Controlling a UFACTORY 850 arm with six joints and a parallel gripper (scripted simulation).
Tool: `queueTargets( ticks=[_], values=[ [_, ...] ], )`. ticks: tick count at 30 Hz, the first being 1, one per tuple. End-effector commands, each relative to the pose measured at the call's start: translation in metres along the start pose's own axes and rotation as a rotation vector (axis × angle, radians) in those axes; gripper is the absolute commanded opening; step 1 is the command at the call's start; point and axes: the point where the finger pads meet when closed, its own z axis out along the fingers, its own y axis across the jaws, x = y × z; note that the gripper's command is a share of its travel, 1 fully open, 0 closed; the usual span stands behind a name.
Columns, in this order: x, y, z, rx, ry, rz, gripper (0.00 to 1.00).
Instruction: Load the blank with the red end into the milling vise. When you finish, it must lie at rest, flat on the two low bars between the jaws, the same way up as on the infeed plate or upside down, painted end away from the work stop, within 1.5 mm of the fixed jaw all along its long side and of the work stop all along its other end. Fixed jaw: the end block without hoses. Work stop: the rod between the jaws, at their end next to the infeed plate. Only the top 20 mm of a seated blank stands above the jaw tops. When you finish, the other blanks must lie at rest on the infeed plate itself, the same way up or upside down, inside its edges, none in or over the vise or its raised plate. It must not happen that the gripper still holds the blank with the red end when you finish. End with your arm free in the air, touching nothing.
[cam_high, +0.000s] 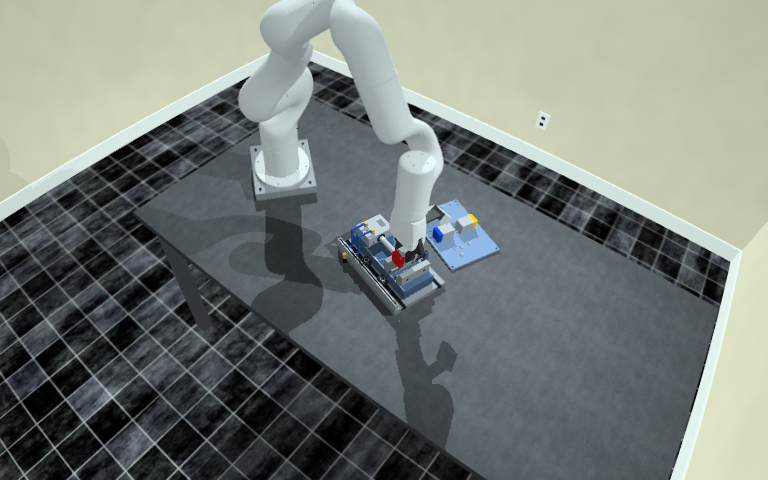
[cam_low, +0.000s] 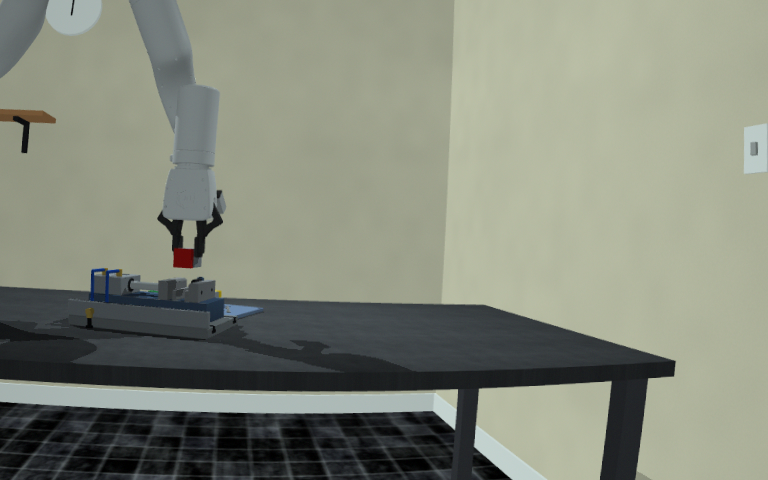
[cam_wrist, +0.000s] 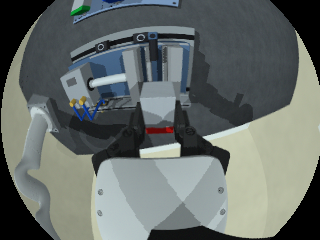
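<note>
My gripper (cam_low: 188, 249) is shut on the grey blank with the red end (cam_low: 185, 258) and holds it in the air above the milling vise (cam_low: 152, 298). In the top view the red end (cam_high: 397, 259) hangs over the gap between the jaws (cam_high: 404, 270), facing away from the infeed plate (cam_high: 461, 242). In the wrist view the blank (cam_wrist: 159, 108) sits between my fingers, with the vise (cam_wrist: 143, 67) below it. The hosed end of the vise (cam_high: 356, 236) has blue hoses. The work stop is visible in the wrist view.
On the light blue infeed plate lie a blank with a blue end (cam_high: 443, 232) and one with a yellow end (cam_high: 467, 222); the wrist view also shows a green-ended one (cam_wrist: 82, 10). The robot base (cam_high: 282, 167) stands at the table's far left.
</note>
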Motion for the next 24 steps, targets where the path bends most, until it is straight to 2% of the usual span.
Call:
queueTargets(
  ticks=[1, 24],
  values=[
    [0.0026, -0.0003, -0.0009, -0.002, 0.000, 0.000, 0.00],
    [0.0105, -0.0040, -0.0010, -0.002, 0.000, 0.000, 0.00]
  ],
)
